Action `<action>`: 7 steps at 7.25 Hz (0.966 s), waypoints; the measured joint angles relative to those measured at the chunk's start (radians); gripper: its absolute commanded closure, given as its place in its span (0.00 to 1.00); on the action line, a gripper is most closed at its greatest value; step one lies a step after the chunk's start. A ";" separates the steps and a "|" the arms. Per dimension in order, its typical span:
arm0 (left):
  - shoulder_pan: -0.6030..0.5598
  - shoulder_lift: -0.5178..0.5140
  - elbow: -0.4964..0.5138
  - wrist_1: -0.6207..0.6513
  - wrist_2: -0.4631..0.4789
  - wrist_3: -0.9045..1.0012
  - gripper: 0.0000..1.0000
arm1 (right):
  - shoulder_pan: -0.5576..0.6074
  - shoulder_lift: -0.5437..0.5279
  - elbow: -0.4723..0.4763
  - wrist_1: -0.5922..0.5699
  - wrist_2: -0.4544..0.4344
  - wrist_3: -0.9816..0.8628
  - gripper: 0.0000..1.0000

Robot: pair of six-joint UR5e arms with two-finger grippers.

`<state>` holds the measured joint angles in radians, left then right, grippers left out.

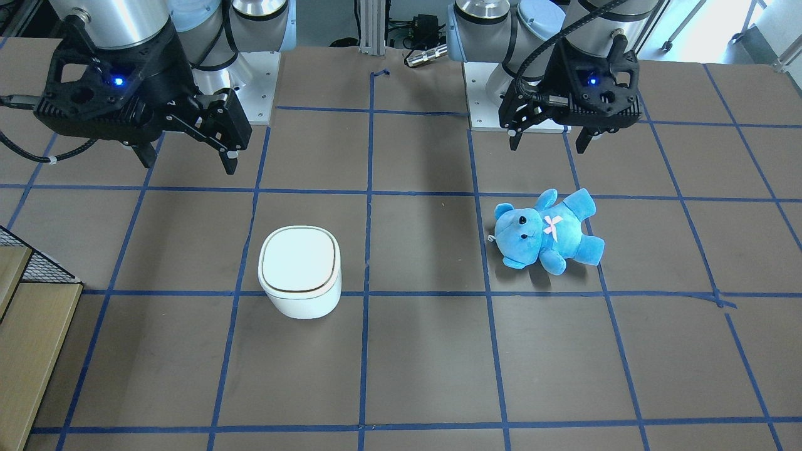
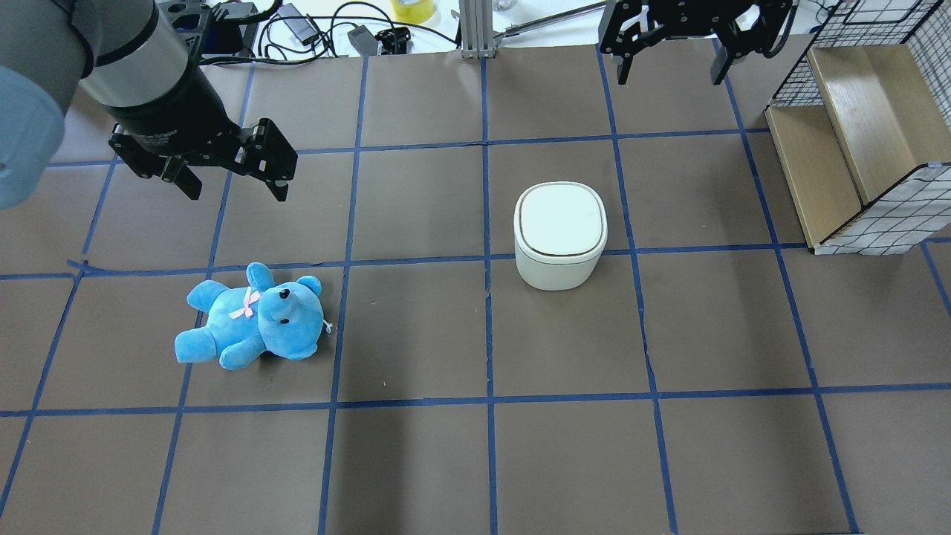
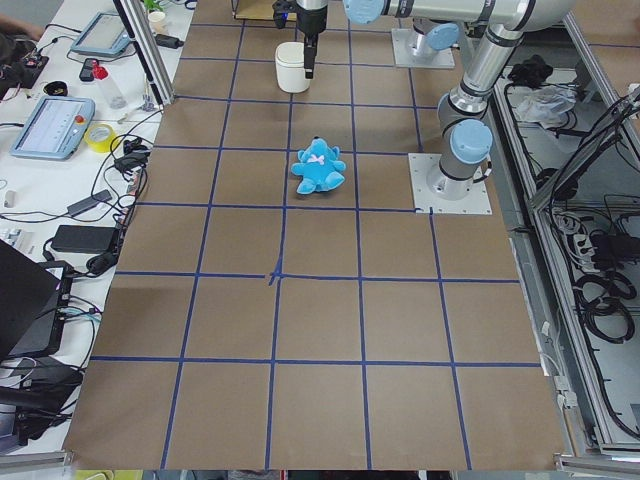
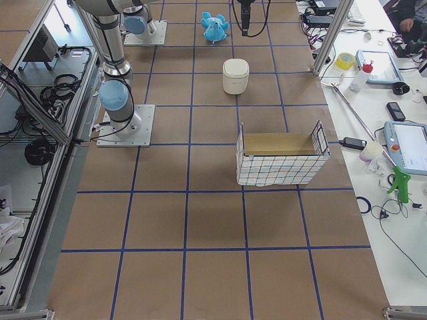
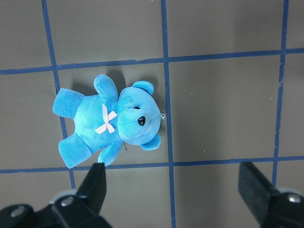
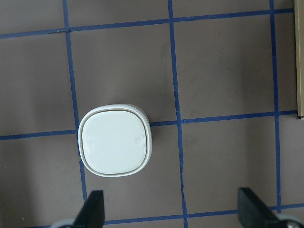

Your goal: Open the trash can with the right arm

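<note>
A small white rounded-square plastic trash can (image 1: 301,272), lid closed, stands on the brown blue-gridded table (image 1: 426,351), left of centre in the front-facing view. The black right gripper (image 1: 190,161) hovers at upper left, well apart from the trash can, jaws spread wide and empty. The black left gripper (image 1: 548,143) at upper right, likewise spread, hangs above a blue plush teddy bear (image 1: 548,230).

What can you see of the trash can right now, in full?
The trash can is a small white bin, rounded-square, plastic-looking. Its flat lid is shut, edged by a thin dark ring. It stands upright on the brown table, over a blue tape line. Nothing else touches it.
</note>
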<state>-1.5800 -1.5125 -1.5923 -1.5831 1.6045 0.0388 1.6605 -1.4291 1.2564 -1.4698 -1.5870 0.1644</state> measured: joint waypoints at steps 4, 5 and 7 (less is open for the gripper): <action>0.000 0.000 0.000 0.000 0.000 0.001 0.00 | 0.001 0.001 0.004 -0.002 -0.001 0.004 0.18; 0.000 0.000 0.000 0.000 0.000 0.001 0.00 | 0.003 0.003 0.010 -0.004 0.002 0.009 0.78; 0.000 0.000 0.000 0.000 0.000 0.001 0.00 | 0.017 0.012 0.039 -0.024 0.010 0.018 1.00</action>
<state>-1.5804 -1.5125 -1.5923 -1.5831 1.6045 0.0396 1.6770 -1.4172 1.2955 -1.4941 -1.5772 0.1822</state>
